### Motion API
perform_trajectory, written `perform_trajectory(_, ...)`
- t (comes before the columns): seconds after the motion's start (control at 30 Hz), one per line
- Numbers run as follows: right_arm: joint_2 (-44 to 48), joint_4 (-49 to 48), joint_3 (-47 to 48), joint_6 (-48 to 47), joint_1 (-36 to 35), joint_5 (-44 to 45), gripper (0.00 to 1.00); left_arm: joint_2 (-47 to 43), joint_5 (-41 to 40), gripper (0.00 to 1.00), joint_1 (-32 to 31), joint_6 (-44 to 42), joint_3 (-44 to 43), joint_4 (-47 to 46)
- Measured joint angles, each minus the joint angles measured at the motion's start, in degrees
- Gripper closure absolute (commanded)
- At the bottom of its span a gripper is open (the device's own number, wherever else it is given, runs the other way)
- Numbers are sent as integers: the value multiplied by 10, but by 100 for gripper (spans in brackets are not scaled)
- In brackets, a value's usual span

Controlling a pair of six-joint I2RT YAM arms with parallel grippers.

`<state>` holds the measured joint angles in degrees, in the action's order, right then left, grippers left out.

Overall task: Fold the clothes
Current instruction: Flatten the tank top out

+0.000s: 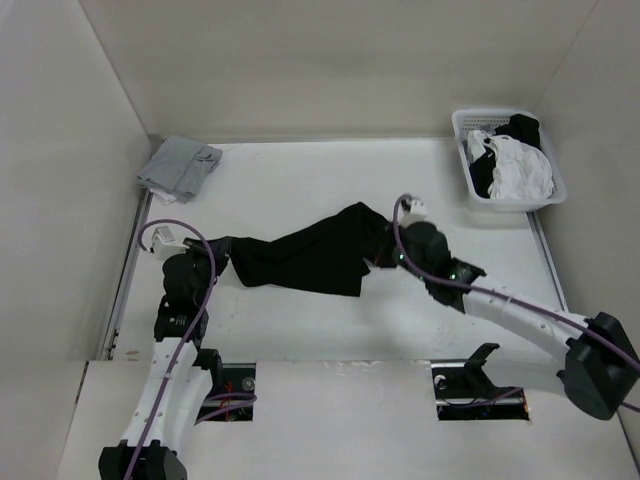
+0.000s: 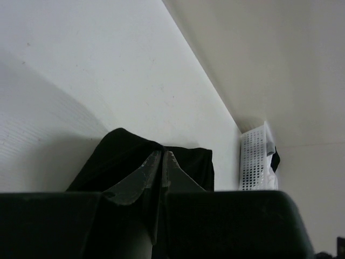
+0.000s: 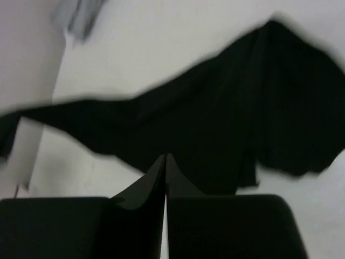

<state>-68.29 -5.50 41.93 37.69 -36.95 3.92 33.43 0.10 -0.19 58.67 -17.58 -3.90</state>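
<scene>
The clothes, one plain black garment, lie across the middle of the white table, only the left end held up by my left gripper. My left gripper is shut on the garment's left end. In the left wrist view the closed gripper pinches black fabric that bunches around its tips. My right gripper is shut above the garment's right side. In the blurred right wrist view its closed tips show against the near edge of the dark cloth. A loose corner droops toward the near side.
A white plastic basket of white and black laundry stands at the back right, and also shows in the left wrist view. A light grey cloth bundle lies in the back left corner. Walls enclose the table on three sides.
</scene>
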Motion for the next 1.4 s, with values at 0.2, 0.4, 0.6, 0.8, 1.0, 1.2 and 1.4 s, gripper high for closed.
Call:
perform_trajectory(0.2, 17, 64, -129, 40, -119, 45, 58, 0, -2, 98, -24, -9, 6, 2)
perform_trajectory(0.4, -32, 48, -133, 58, -122, 78, 54, 0, -3, 98, -33, -14, 7, 2)
perform_trajectory(0.6, -122, 29, -99, 63, -131, 94, 56, -3, -4, 98, -37, -16, 15, -3)
perform_trajectory(0.8, -144, 30, -83, 65, -141, 111, 59, 6, -5, 98, -40, -15, 20, -12)
perform_trajectory(1.0, -188, 57, -35, 65, -160, 144, 63, 14, -5, 98, -41, -15, 24, -19)
perform_trajectory(1.2, -215, 73, -8, 71, -172, 167, 91, 14, -5, 97, -41, -15, 24, -20)
perform_trajectory(1.4, -177, 105, -21, 82, -174, 189, 97, 26, -6, 98, -41, -14, 24, -37)
